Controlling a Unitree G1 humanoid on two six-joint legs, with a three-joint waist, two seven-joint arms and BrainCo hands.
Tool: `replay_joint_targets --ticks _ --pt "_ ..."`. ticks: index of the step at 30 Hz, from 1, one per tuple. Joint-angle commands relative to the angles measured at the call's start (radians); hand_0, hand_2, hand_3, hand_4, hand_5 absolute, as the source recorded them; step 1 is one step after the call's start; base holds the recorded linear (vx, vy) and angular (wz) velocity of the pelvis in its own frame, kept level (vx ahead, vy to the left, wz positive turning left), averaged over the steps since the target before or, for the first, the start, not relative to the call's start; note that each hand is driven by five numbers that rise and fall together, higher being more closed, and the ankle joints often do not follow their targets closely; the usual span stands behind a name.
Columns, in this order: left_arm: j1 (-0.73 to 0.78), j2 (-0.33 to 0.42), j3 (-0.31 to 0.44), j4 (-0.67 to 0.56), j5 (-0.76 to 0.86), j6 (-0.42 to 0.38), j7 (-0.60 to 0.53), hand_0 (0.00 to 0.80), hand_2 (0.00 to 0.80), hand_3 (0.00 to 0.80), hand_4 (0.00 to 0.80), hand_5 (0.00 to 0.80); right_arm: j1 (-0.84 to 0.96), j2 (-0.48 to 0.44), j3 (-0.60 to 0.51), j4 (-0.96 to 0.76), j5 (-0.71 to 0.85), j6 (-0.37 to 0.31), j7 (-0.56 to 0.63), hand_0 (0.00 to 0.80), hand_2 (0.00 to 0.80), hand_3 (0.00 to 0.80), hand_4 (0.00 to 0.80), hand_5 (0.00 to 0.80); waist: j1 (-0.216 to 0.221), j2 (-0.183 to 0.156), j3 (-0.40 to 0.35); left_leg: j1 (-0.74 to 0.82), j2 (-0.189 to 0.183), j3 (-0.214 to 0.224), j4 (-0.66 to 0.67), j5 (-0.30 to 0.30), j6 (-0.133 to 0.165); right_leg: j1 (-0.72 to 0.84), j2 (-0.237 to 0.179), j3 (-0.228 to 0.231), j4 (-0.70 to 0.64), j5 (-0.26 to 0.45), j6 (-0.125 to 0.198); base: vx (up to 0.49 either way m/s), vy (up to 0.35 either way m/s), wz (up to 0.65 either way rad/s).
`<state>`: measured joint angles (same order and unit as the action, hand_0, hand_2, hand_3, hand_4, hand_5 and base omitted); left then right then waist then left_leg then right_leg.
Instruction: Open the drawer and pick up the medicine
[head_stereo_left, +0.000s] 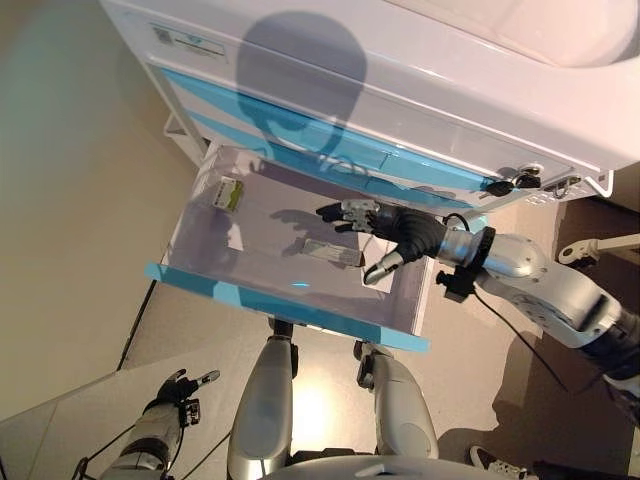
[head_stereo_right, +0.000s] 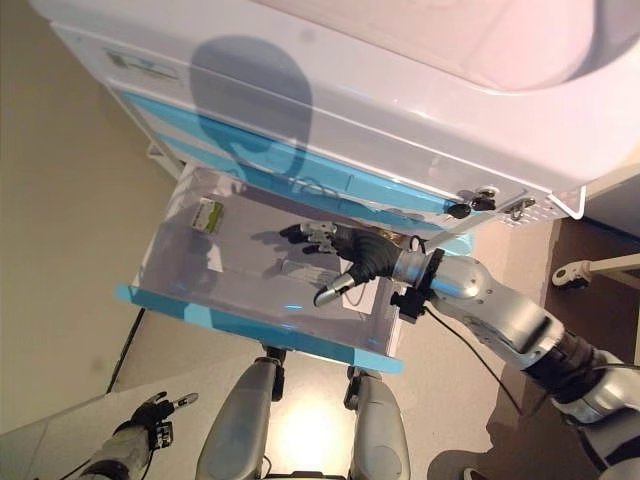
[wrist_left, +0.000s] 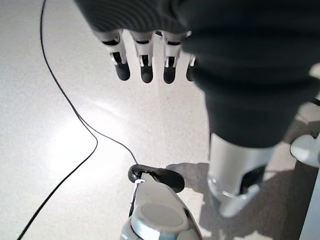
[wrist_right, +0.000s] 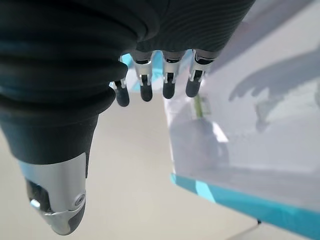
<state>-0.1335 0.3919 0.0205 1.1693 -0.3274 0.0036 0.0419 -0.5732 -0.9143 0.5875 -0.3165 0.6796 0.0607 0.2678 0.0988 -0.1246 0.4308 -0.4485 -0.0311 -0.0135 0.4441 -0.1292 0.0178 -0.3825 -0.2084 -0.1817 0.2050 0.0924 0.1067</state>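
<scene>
Drawer stands open, so the open, empty right hand should drop onto the flat medicine packet and pinch its edge; left hand hangs open, idle.

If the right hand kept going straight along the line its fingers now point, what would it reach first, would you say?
Probably the small green-and-white packet in the far left corner of the open drawer. The right hand, open, hovers over the drawer pointing that way; the flat pack seems to lie below that line, though depth is unclear.

The drawer stands pulled out, open from above. The right hand hovers over its 3 o'clock side, fingers relaxed. The cabinet overhangs at 12; the blue front lip walls 6 o'clock.
</scene>
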Motion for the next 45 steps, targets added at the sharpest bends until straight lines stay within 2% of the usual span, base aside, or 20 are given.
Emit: replay_joint_targets --ticks 1,2,3,4,6,7,9,10,11,12,16,19,32,37,38,39,40,41,45 --pt "0.037 0.000 -0.004 0.013 0.009 -0.003 0.031 0.000 0.000 0.000 0.000 0.000 0.000 0.066 -0.080 -0.003 -0.150 -0.082 -0.084 0.000 0.000 0.000 0.000 0.000 0.011 0.010 -0.038 -0.014 -0.025 0.008 -0.093 0.088 -0.026 0.003 -0.020 0.008 0.118 -0.085 0.038 0.030 -0.053 0.22" --pt "0.036 -0.004 -0.007 0.014 0.005 -0.001 0.033 0.000 0.000 0.000 0.000 0.000 -0.003 0.089 -0.089 0.014 -0.220 -0.083 -0.106 0.000 0.000 0.000 0.000 0.000 0.012 0.013 -0.035 -0.014 -0.026 0.003 -0.093 0.089 -0.027 0.004 -0.022 0.005 0.121 -0.089 0.038 0.019 -0.036 0.23" --pt "0.036 -0.004 -0.007 0.014 0.005 -0.001 0.033 0.000 0.000 0.000 0.000 0.000 -0.003 0.090 -0.089 0.014 -0.220 -0.083 -0.106 0.000 0.000 0.000 0.000 0.000 0.012 0.013 -0.035 -0.014 -0.026 0.003 -0.093 0.089 -0.027 0.004 -0.022 0.005 0.121 -0.089 0.038 0.021 -0.054 0.18" --pt "0.032 -0.012 -0.010 0.012 -0.003 0.004 0.039 0.000 0.000 0.000 0.000 0.000 0.012 0.135 -0.116 0.042 -0.348 -0.079 -0.146 0.000 0.000 0.000 0.000 0.000 0.013 0.020 -0.029 -0.016 -0.027 -0.005 -0.091 0.089 -0.027 0.004 -0.023 -0.001 0.133 -0.098 0.035 0.018 -0.053 0.16" --pt "0.030 -0.026 -0.020 0.013 -0.008 0.012 0.045 0.000 0.000 0.000 0.000 0.000 0.037 0.212 -0.129 0.101 -0.490 -0.067 -0.192 0.000 0.000 0.000 0.000 0.000 0.015 0.031 -0.022 -0.017 -0.030 -0.012 -0.091 0.090 -0.027 0.005 -0.022 -0.006 0.141 -0.108 0.032 0.015 -0.047 0.19" --pt "0.031 -0.025 -0.020 0.013 -0.008 0.013 0.045 0.000 0.000 0.000 0.000 0.000 0.037 0.212 -0.129 0.102 -0.490 -0.067 -0.192 0.000 0.000 0.000 0.000 0.000 0.015 0.031 -0.022 -0.017 -0.030 -0.012 -0.090 0.090 -0.027 0.005 -0.022 -0.006 0.141 -0.108 0.032 0.017 -0.031 0.18" --pt "0.031 -0.048 -0.034 0.010 -0.008 0.018 0.075 0.000 0.000 0.000 0.000 0.000 0.062 0.328 -0.120 0.221 -0.785 -0.053 -0.259 0.000 0.000 0.000 0.000 0.000 0.015 0.053 -0.009 -0.019 -0.032 -0.019 -0.087 0.087 -0.025 -0.003 -0.022 -0.007 0.165 -0.124 0.030 0.024 -0.034 0.13" --pt "0.031 -0.047 -0.034 0.010 -0.008 0.018 0.075 0.000 0.000 0.000 0.000 0.000 0.062 0.329 -0.119 0.222 -0.785 -0.054 -0.259 0.000 0.000 0.000 0.000 0.000 0.014 0.052 -0.010 -0.020 -0.032 -0.019 -0.086 0.087 -0.025 -0.004 -0.022 -0.007 0.165 -0.124 0.030 0.016 -0.037 0.07" --pt "0.032 -0.056 -0.043 0.003 -0.004 0.025 0.087 0.000 0.000 0.000 0.000 0.000 0.074 0.359 -0.104 0.273 -0.902 -0.030 -0.266 0.000 0.000 0.000 0.000 0.000 0.014 0.060 -0.005 -0.022 -0.032 -0.022 -0.084 0.087 -0.026 -0.007 -0.023 -0.009 0.174 -0.133 0.027 0.006 -0.022 0.04" --pt "0.032 -0.056 -0.043 0.002 -0.004 0.025 0.087 0.000 0.000 0.000 0.000 0.000 0.073 0.360 -0.104 0.274 -0.902 -0.031 -0.266 0.000 0.000 0.000 0.000 0.000 0.014 0.059 -0.005 -0.022 -0.033 -0.022 -0.084 0.086 -0.026 -0.007 -0.023 -0.009 0.174 -0.133 0.027 0.012 -0.032 0.03" --pt "0.029 -0.078 -0.061 0.001 0.003 0.026 0.103 0.000 0.000 0.000 0.000 0.000 0.070 0.407 -0.048 0.396 -1.110 -0.017 -0.293 0.000 0.000 0.000 0.000 0.000 0.011 0.076 0.002 -0.021 -0.034 -0.024 -0.089 0.090 -0.027 -0.010 -0.025 -0.013 0.182 -0.140 0.024 0.002 -0.003 0.01" --pt "0.021 -0.095 -0.080 -0.010 -0.008 0.022 0.110 0.000 0.000 0.000 0.000 0.000 0.070 0.458 0.002 0.514 -1.179 0.003 -0.288 0.000 0.000 0.000 0.000 0.000 0.008 0.085 0.006 -0.022 -0.033 -0.025 -0.096 0.094 -0.028 -0.014 -0.025 -0.015 0.185 -0.144 0.023 0.003 -0.008 -0.03" --pt "-0.012 -0.147 -0.113 -0.002 -0.043 0.018 0.129 0.000 0.000 0.000 0.000 0.000 0.059 0.524 0.088 0.598 -1.275 0.013 -0.289 0.000 0.000 0.000 0.000 0.000 -0.013 0.084 0.017 -0.020 -0.031 -0.025 -0.118 0.102 -0.033 -0.028 -0.021 -0.004 0.184 -0.145 0.021 0.001 0.000 0.00" --pt "-0.020 -0.155 -0.140 -0.005 -0.058 0.009 0.134 0.000 0.000 0.000 0.000 0.000 0.022 0.576 0.139 0.737 -1.328 0.027 -0.325 0.000 0.000 0.000 0.000 0.000 -0.011 0.092 0.021 -0.024 -0.031 -0.029 -0.129 0.111 -0.036 -0.034 -0.019 -0.002 0.182 -0.144 0.018 0.000 0.000 0.00" --pt "-0.019 -0.157 -0.147 -0.007 -0.062 0.005 0.136 0.000 0.000 0.000 0.000 0.000 0.019 0.585 0.148 0.760 -1.337 0.028 -0.332 0.091 0.091 0.091 0.091 0.091 -0.010 0.094 0.021 -0.024 -0.031 -0.030 -0.132 0.112 -0.037 -0.035 -0.019 -0.003 0.181 -0.143 0.018 -0.003 -0.011 -0.04" --pt "-0.020 -0.160 -0.153 -0.004 -0.060 0.003 0.135 0.000 0.000 0.000 0.000 0.000 0.013 0.597 0.159 0.790 -1.347 0.027 -0.341 0.405 0.405 0.405 0.405 0.405 -0.010 0.096 0.022 -0.024 -0.032 -0.032 -0.132 0.113 -0.037 -0.035 -0.019 -0.003 0.182 -0.143 0.018 0.000 0.000 0.00" --pt "-0.020 -0.160 -0.153 -0.004 -0.060 0.003 0.135 0.000 0.000 0.000 0.000 0.000 0.013 0.598 0.159 0.790 -1.347 0.027 -0.341 0.562 0.562 0.562 0.562 0.562 -0.010 0.096 0.022 -0.024 -0.032 -0.032 -0.132 0.113 -0.037 -0.035 -0.019 -0.003 0.182 -0.143 0.018 0.000 0.000 0.00" --pt "-0.024 -0.162 -0.165 -0.005 -0.063 -0.002 0.140 0.000 0.000 0.000 0.000 0.000 0.002 0.618 0.176 0.834 -1.361 0.026 -0.365 0.800 0.800 0.800 0.800 0.800 -0.008 0.099 0.023 -0.026 -0.033 -0.033 -0.134 0.115 -0.038 -0.037 -0.018 -0.001 0.180 -0.142 0.017 0.000 0.000 0.00" --pt "-0.030 -0.163 -0.183 -0.003 -0.064 -0.010 0.140 0.000 0.000 0.000 0.000 0.000 -0.022 0.643 0.213 0.901 -1.401 0.018 -0.399 0.800 0.800 0.800 0.800 0.800 -0.004 0.106 0.026 -0.033 -0.036 -0.037 -0.138 0.121 -0.040 -0.042 -0.018 -0.002 0.178 -0.140 0.018 -0.002 -0.002 0.01"
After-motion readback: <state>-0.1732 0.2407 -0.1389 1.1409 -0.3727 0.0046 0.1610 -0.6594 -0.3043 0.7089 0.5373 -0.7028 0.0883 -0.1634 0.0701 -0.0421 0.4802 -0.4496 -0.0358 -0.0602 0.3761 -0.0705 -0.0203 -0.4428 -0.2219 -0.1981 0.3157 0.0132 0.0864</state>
